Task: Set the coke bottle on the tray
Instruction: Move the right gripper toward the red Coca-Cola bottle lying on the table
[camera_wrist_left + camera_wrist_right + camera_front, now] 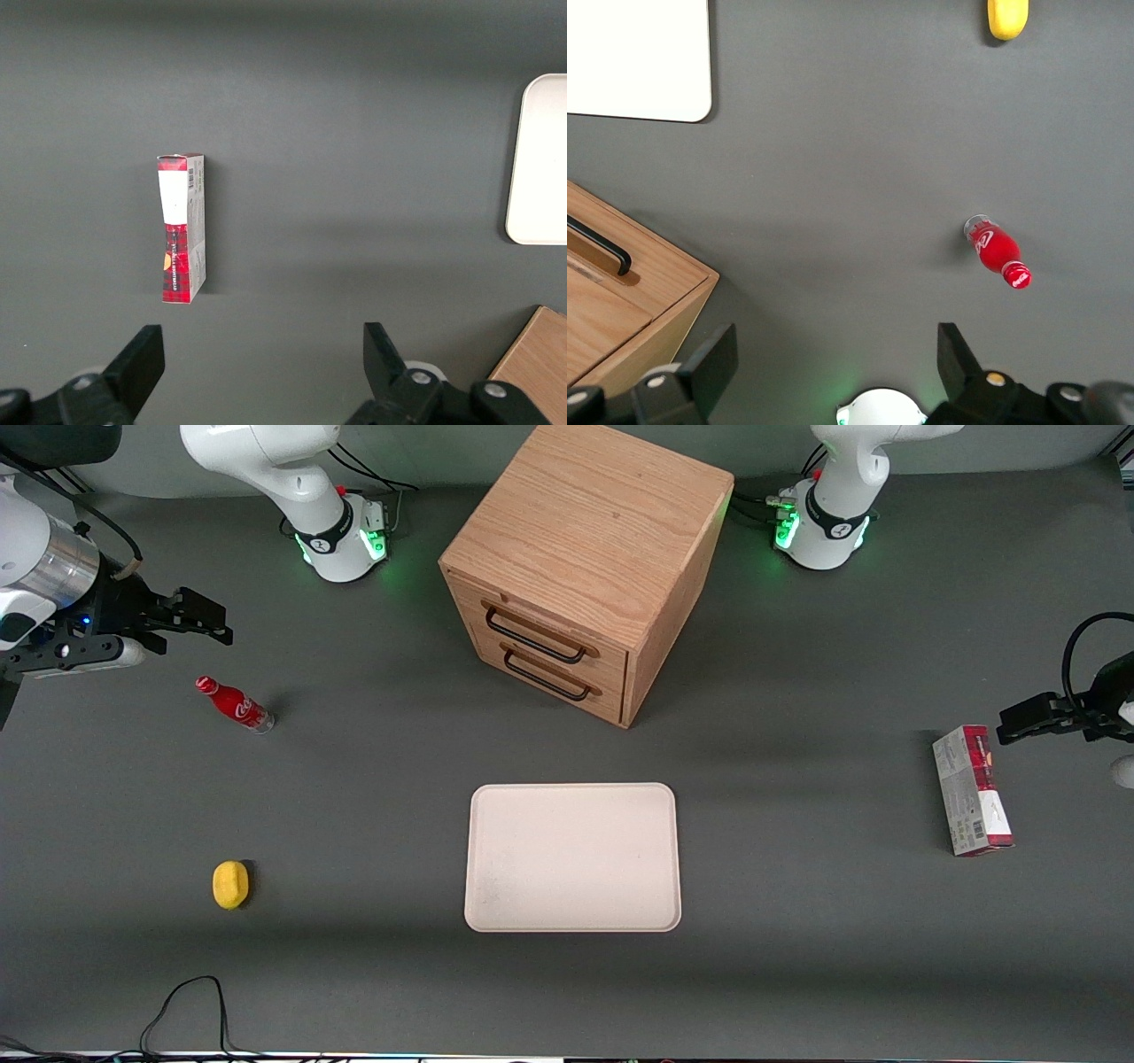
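Observation:
The coke bottle [235, 704] is a slim red bottle with a red cap and a clear base, standing on the grey table toward the working arm's end; it also shows in the right wrist view [996, 251]. My right gripper [190, 618] hovers above the table, farther from the front camera than the bottle and apart from it. Its fingers [718, 359] stand wide open with nothing between them. The tray [573, 856], pale cream-pink and flat, lies bare near the table's middle, nearer the front camera than the wooden cabinet.
A wooden two-drawer cabinet [585, 567] stands at the table's middle, drawers closed. A small yellow object [230, 885] lies nearer the front camera than the bottle. A red-and-grey box [972, 790] lies toward the parked arm's end. Black cables [186, 1005] trail at the front edge.

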Robot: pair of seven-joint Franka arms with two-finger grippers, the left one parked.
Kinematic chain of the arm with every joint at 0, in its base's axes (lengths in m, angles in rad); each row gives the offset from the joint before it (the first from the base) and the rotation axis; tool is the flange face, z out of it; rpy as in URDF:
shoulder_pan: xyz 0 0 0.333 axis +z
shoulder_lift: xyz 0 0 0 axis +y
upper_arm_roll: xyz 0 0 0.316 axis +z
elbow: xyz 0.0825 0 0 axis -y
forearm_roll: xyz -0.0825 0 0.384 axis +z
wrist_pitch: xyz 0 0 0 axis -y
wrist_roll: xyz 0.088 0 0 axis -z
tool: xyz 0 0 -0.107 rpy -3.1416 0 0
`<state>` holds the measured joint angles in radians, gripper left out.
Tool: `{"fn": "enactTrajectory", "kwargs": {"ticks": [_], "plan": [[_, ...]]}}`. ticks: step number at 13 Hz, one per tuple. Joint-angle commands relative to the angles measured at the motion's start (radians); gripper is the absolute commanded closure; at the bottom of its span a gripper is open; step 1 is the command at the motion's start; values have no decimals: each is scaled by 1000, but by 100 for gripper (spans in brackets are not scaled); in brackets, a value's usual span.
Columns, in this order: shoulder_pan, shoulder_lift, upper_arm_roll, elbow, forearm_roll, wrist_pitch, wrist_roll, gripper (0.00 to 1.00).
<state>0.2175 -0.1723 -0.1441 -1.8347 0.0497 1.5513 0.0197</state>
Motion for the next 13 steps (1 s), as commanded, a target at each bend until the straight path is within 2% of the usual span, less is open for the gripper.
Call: {"fn": "enactTrajectory", "kwargs": {"ticks": [1, 4, 6, 7, 9, 13], "plan": [[3, 33, -6, 46, 2, -22, -1, 0], [3, 39, -6, 46, -7, -28, -1, 0], [3, 33, -17, 42, -51, -72, -15, 0], [5, 28, -44, 38, -73, -77, -23, 0], [6, 10, -122, 22, -82, -91, -143, 0], [7, -19, -280, -15, -192, -82, -309, 0]]}}
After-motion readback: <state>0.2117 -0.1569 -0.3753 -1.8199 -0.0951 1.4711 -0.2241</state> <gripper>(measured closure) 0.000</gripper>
